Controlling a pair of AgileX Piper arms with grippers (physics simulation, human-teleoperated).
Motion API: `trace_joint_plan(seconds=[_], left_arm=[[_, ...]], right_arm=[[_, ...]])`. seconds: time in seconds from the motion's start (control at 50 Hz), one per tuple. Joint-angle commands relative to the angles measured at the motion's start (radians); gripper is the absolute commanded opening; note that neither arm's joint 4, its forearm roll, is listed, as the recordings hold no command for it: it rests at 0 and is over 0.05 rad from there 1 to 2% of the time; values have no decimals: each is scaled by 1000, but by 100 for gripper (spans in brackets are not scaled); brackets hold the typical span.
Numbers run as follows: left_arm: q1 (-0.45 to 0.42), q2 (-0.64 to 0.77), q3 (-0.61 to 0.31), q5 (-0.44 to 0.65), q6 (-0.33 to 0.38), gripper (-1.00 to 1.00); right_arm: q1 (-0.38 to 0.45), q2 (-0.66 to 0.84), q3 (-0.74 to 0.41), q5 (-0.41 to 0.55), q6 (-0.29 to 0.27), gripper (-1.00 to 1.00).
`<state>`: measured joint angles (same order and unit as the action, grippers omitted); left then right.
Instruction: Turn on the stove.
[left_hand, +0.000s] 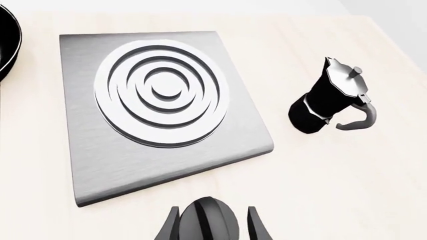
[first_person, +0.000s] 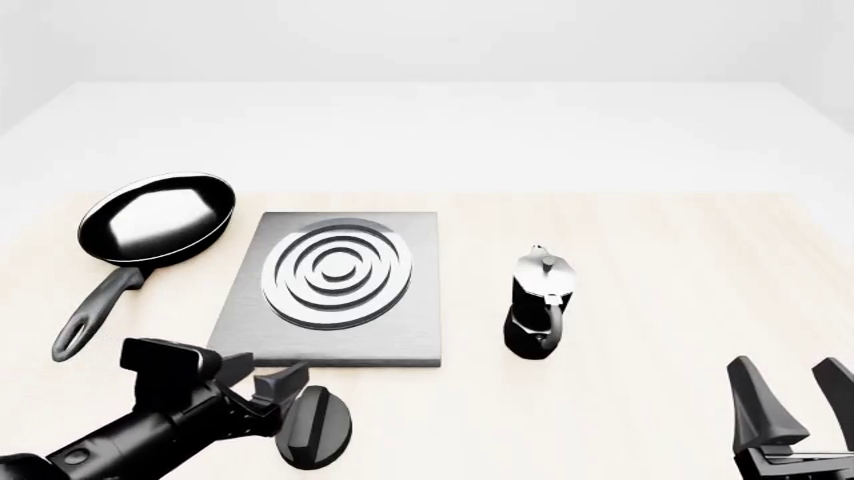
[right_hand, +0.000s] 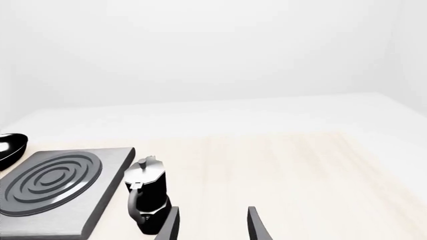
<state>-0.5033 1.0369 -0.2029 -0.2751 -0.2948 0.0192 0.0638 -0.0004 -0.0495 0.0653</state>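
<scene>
Nearest the front camera, at the table's near edge toward its left corner, the left gripper sits around the black ridged knob. From the left wrist camera the knob fills the gap between the two fingers, which stand just beside its flanks; whether they press on it cannot be told.

Farther back along the left edge lies a black frying pan, its handle pointing toward the near edge. Just right of the pan and just behind the knob rests the stove, a flat brushed-grey slab with silver concentric burner rings, lying flat left of the table's middle. Knob and slab appear close but apart.

Right of the slab, near the table's middle, a small black-and-silver moka pot stands upright, clear of the stove's right edge.

At the near right corner the right gripper hangs above the table with its fingers spread wide and nothing between them. Its wrist camera shows the moka pot beside the slab.
</scene>
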Motion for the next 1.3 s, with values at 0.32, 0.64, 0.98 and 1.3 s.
trace_joint_plan(seconds=[0.32,0.64,0.98,1.3], left_arm=[[0,115,16,-77,-58,100],[9,186,4,-113,-48,100],[31,286,11,-182,-41,100],[18,359,13,-238,-70,100]], right_arm=[[0,-27,0,17,17,100],[1,-33,0,22,31,100],[3,-31,0,19,40,100],[3,-42,0,30,48,100]])
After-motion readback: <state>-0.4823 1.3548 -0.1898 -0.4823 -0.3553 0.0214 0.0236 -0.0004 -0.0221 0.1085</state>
